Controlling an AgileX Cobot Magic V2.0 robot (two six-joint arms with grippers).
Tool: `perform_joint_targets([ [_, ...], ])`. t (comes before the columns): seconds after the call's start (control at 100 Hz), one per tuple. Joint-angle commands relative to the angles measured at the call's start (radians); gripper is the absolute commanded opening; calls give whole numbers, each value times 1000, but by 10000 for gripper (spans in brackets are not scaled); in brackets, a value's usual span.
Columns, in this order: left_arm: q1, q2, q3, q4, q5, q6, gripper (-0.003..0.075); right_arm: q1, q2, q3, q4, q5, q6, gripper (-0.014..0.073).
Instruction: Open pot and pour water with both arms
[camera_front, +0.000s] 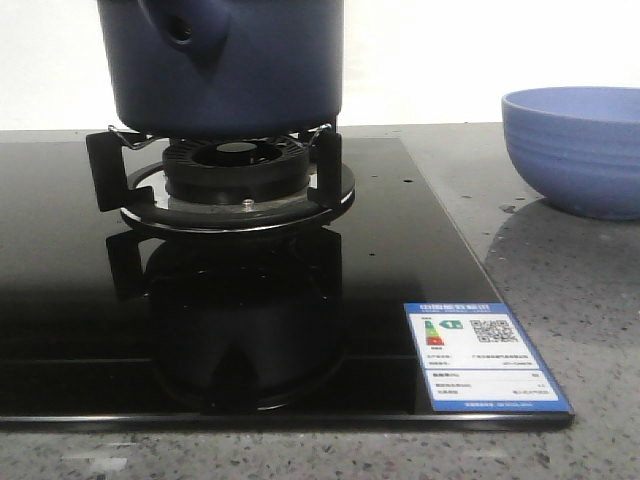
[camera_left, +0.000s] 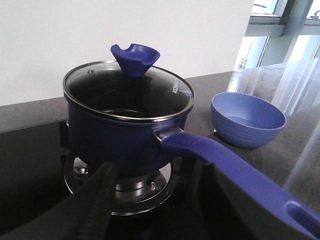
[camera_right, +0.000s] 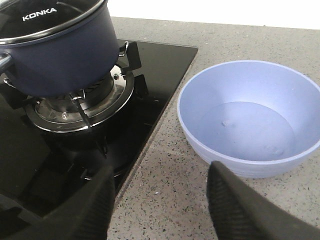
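The dark navy pot (camera_front: 230, 70) stands on the gas burner (camera_front: 235, 180), its handle stub pointing at the front camera. A glass lid (camera_left: 125, 92) with a blue knob (camera_left: 135, 57) covers it. Through the lid I cannot make out any water. The long blue handle (camera_left: 230, 165) reaches toward my left gripper (camera_left: 160, 200), which is open short of the pot. The handle passes just above one finger without being held. My right gripper (camera_right: 160, 200) is open and empty over the speckled counter, between the hob edge and a light blue bowl (camera_right: 250, 115). Neither gripper shows in the front view.
The black glass hob (camera_front: 400, 250) carries an energy label (camera_front: 485, 355) at its front right corner. The ribbed blue bowl (camera_front: 580, 150) sits on the grey counter to the right of the hob.
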Motion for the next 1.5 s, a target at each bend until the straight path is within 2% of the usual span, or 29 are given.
perform_joint_targets([
  [0.0,-12,35,-53,-41,-82,18,436,1,12,-36,15,-63,-13,380],
  [0.12,-12,100,-93,-80,-82,76,435,1,12,-36,17,-69,-13,379],
  [0.49,-12,435,-289,-373,-100,479,441,1,10,-36,17,-76,-13,379],
  [0.69,-12,602,-395,-504,-90,615,471,1,10,-36,17,-76,-13,379],
  [0.87,-12,725,-479,-578,-35,697,505,1,10,-36,17,-76,-13,379],
  [0.97,-12,781,-521,-583,-22,699,518,1,10,-36,17,-76,-13,379],
  [1.261,-12,881,-598,-585,-22,717,518,1,10,-36,17,-72,-13,379],
  [1.491,-12,914,-601,-581,-19,743,514,1,10,-36,17,-68,-13,379],
])
